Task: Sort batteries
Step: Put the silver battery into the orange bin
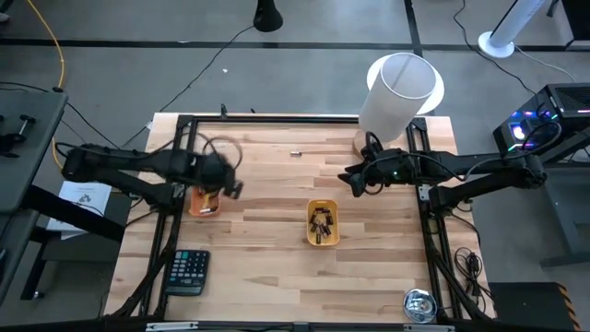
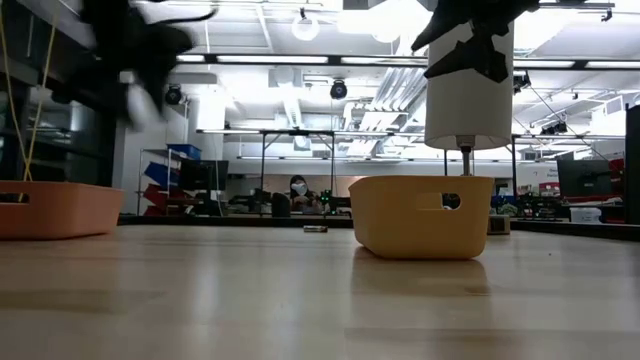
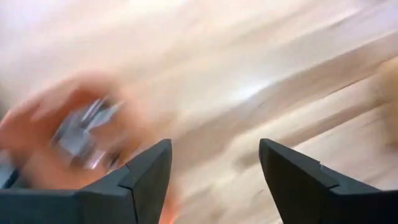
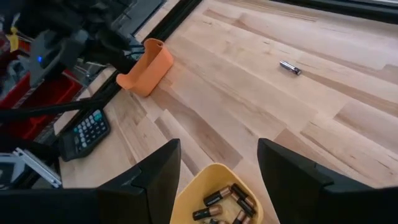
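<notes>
Dark batteries (image 1: 321, 224) lie in the yellow tray (image 1: 324, 242) at the table's middle. Silvery batteries (image 3: 81, 130) lie in the orange tray (image 1: 205, 205) at the left; they are blurred in the left wrist view. One lone battery (image 1: 296, 153) lies on the bare wood toward the far edge, also seen in the right wrist view (image 4: 290, 68). My left gripper (image 3: 214, 149) is moving fast, open and well up in the air, just to the right of the orange tray, nothing between its fingers. My right gripper (image 4: 219, 149) is open in the air, to the right of and beyond the yellow tray, pointing at it.
A black calculator (image 1: 187, 272) lies near the front left. A tall white cylinder (image 1: 396, 92) stands at the far right corner. A small shiny round thing (image 1: 419, 305) sits at the front right. Black frame rails (image 1: 431, 231) run along both sides. Bare wood lies between the trays.
</notes>
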